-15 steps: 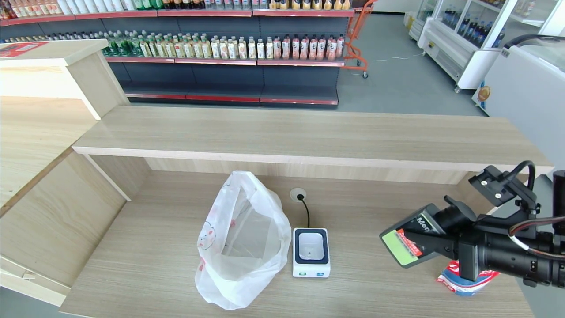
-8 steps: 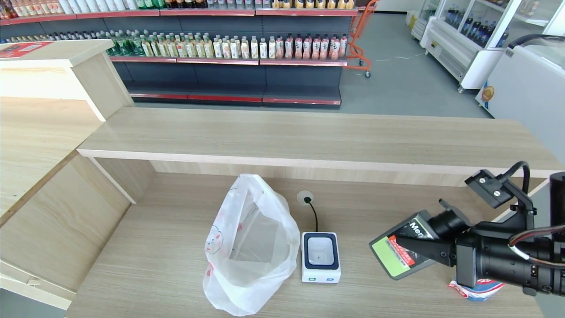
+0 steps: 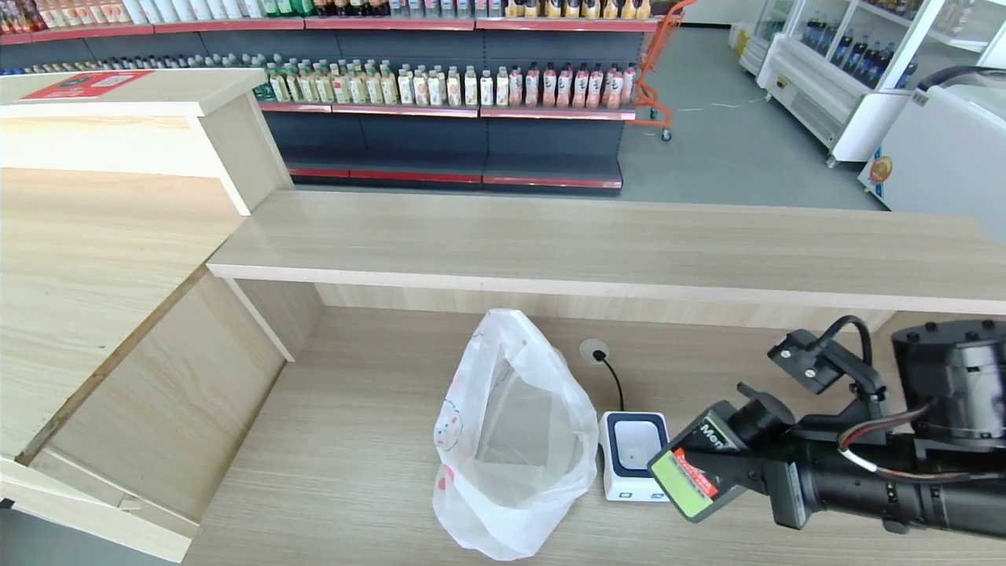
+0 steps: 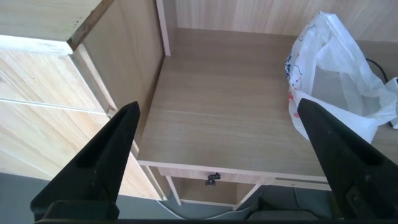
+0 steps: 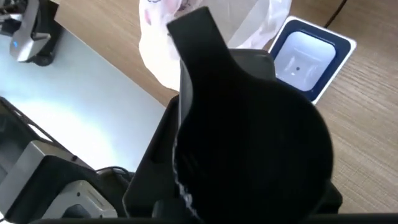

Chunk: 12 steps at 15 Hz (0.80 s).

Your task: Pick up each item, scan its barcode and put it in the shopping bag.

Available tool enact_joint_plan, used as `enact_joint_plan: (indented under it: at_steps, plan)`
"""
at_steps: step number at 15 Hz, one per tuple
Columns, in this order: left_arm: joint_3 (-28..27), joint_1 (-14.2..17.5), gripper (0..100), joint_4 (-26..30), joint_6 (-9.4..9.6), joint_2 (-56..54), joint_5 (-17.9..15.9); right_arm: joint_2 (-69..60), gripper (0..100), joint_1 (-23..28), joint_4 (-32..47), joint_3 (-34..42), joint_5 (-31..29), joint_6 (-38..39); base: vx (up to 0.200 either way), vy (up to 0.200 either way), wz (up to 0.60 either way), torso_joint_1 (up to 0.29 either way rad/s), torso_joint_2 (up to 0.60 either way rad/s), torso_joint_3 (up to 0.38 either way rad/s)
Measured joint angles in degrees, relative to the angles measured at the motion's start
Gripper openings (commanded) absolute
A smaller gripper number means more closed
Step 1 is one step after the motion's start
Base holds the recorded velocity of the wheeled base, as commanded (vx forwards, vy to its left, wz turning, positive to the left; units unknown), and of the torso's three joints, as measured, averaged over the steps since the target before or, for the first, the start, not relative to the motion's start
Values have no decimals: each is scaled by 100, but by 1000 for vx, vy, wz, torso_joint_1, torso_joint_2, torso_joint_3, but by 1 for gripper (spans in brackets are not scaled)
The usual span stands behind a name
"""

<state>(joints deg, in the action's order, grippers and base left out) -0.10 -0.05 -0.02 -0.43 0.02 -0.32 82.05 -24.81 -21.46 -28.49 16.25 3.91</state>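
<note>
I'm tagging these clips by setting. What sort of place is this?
Most likely a small supermarket's checkout: shelves of bottled drinks and a glass-door drinks cooler stand behind, and a barcode scanner sits beside a plastic shopping bag on the wooden counter.

The white-and-blue scanner (image 5: 309, 56) sits on the wooden bench (image 5: 367, 124). The white shopping bag (image 5: 158, 59) stands just beside the scanner. Nearer than it, the right claw (image 5: 205, 74) grips a dark box (image 5: 194, 34).
</note>
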Motion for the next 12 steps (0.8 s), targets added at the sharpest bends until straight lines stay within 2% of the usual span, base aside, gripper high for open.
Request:
enact_joint_plan:
  at_steps: [3,6,9,12]
  plan:
    - [0,5,100,-2,2,0,-4,1041,0,-71,-263,-508,-224,-285,0,0,0,0,0,0]
    - [0,5,100,-5,0,0,-1,2042,0,-206,-864,-1040,-110,-301,0,0,0,0,0,0]
    - [0,5,100,-5,0,0,-1,2922,0,-584,-1278,-1599,-66,-380,0,0,0,0,0,0]
    - [0,5,100,-5,0,0,-1,3616,0,-945,-1640,-2085,-62,-884,0,0,0,0,0,0]
